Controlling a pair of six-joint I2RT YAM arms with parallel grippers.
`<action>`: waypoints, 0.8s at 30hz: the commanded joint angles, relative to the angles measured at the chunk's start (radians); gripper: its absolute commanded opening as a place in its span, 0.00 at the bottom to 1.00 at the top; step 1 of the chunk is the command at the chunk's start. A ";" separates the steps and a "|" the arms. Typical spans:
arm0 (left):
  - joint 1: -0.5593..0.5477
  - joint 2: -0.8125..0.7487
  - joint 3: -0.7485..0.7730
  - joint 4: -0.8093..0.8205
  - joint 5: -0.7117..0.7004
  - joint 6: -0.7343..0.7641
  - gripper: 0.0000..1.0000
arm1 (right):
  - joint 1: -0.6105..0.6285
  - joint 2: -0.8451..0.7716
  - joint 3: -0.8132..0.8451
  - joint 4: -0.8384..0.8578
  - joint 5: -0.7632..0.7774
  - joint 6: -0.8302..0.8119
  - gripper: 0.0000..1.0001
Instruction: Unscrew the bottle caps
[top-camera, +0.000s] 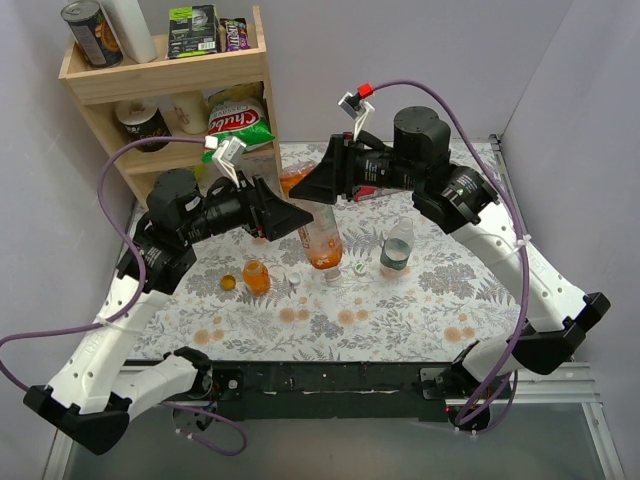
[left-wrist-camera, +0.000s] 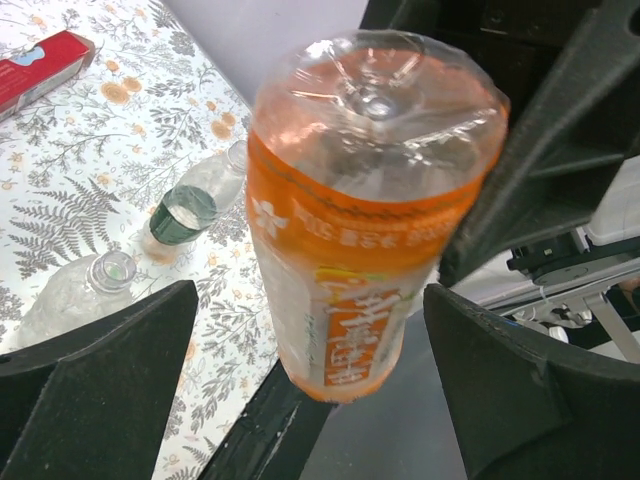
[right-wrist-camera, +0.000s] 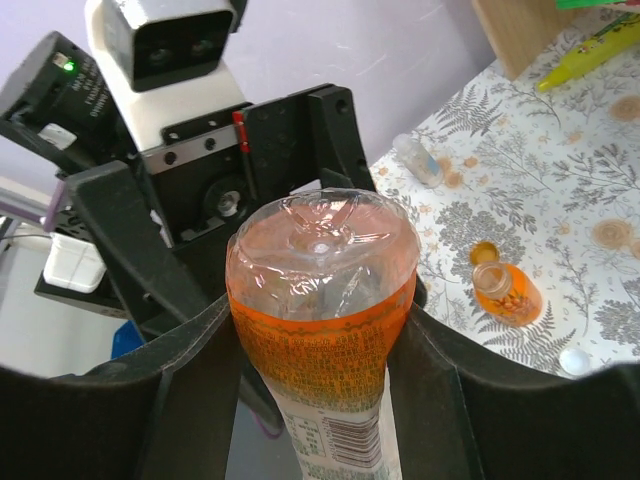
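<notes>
My right gripper (top-camera: 325, 182) (right-wrist-camera: 320, 350) is shut on the slim orange bottle (top-camera: 322, 240) (right-wrist-camera: 320, 300) near its base and holds it tilted above the table, base toward both wrist cameras. Its cap end points down toward the front. My left gripper (top-camera: 290, 218) (left-wrist-camera: 310, 300) is open, with a finger on each side of that bottle (left-wrist-camera: 370, 220), not touching it. The short orange bottle (top-camera: 256, 277) (right-wrist-camera: 505, 292) stands open beside the orange cap (top-camera: 228, 283) (right-wrist-camera: 484, 253). A white cap (top-camera: 296, 279) and a green cap (top-camera: 358, 268) lie on the table. The green-labelled bottle (top-camera: 396, 248) (left-wrist-camera: 188, 208) stands upright. The clear plain bottle (left-wrist-camera: 75, 295) is open.
A wooden shelf (top-camera: 170, 70) with cans and snack bags stands at the back left. A red box (left-wrist-camera: 40, 70) lies on the flowered tablecloth (top-camera: 450, 300). Walls close in the table on the left and right.
</notes>
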 joint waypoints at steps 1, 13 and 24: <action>-0.015 -0.002 -0.036 0.071 0.001 -0.033 0.93 | 0.015 -0.050 -0.046 0.136 -0.024 0.060 0.31; -0.091 -0.018 -0.117 0.249 -0.034 -0.154 0.63 | 0.034 -0.091 -0.147 0.234 0.030 0.085 0.32; -0.116 -0.044 -0.128 0.221 -0.150 -0.158 0.29 | 0.034 -0.201 -0.230 0.231 0.201 0.045 0.75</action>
